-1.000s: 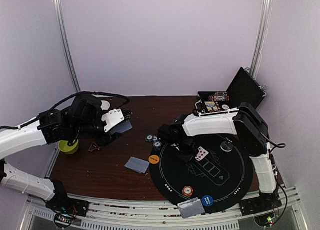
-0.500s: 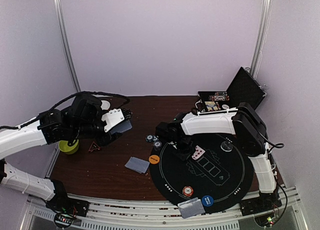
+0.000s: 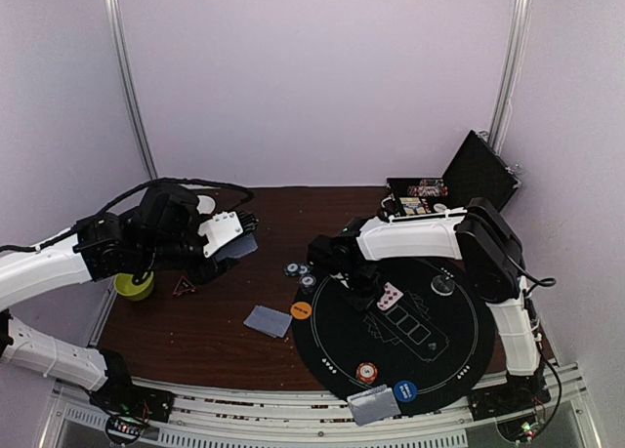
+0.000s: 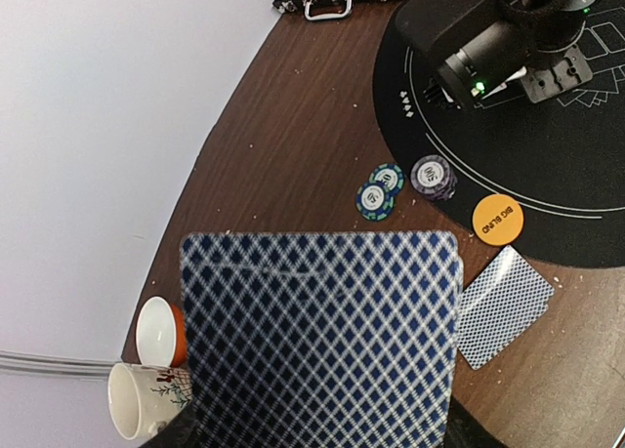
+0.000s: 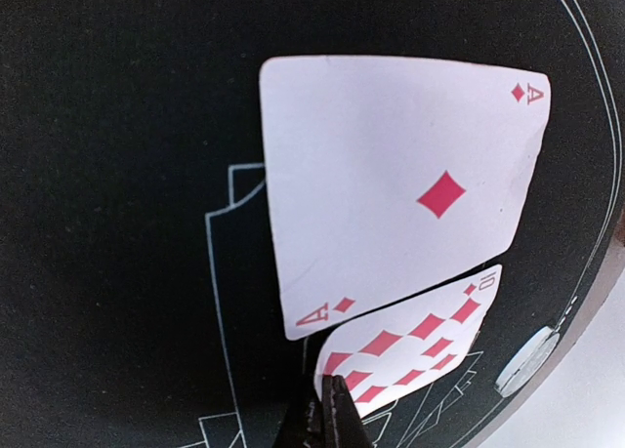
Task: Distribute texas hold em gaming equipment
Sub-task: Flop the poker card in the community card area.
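Note:
My left gripper (image 3: 232,243) hovers above the wooden table on the left, shut on a deck of cards (image 4: 317,336) with blue diamond backs. The deck fills the left wrist view and hides the jaws. My right gripper (image 5: 337,409) is low over the black round mat (image 3: 430,341), shut on a corner of the ten of diamonds (image 5: 420,346). The ace of diamonds (image 5: 400,180) lies just beside that card. Striped chips (image 4: 381,189) and an orange disc (image 4: 498,219) lie at the mat's left rim. A face-down card (image 4: 503,306) rests beside them.
A chip (image 3: 366,373), a blue disc (image 3: 406,390) and face-down cards (image 3: 373,405) lie at the mat's near edge. An open black case (image 3: 454,184) stands at the back right. A cream mug (image 4: 137,399) and an orange bowl (image 4: 161,331) stand at the far left.
The right gripper and its card have shifted slightly to the left over the mat. The left arm and its deck have stayed still.

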`<state>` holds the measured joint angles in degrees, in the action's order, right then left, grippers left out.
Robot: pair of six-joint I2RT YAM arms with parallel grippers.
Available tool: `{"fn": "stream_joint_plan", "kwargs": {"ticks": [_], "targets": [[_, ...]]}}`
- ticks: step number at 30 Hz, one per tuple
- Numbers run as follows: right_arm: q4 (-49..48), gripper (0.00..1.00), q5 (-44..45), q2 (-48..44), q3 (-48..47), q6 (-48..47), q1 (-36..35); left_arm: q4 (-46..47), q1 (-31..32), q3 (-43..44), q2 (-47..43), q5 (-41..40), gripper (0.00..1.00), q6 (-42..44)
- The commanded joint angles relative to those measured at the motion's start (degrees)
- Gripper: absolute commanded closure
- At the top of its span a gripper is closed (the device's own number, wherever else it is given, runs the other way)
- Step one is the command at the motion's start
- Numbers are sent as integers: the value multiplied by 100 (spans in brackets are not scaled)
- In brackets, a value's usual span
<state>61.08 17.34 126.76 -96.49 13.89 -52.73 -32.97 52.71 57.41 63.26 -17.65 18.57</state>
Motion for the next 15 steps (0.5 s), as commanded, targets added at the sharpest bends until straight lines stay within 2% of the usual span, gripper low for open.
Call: {"fn": "stream_joint_plan", "kwargs": {"ticks": [1,4,15], "targets": [[82,100,-281,124,-21,71,-12,310,-6,-33,-124,-63,40,50],[75,99,-352,128,-2,57,-28,320,-6,-51,-139,-72,40,51],[54,80,-774,121,-184,79,-49,335,-6,-69,-159,-81,40,59]]}}
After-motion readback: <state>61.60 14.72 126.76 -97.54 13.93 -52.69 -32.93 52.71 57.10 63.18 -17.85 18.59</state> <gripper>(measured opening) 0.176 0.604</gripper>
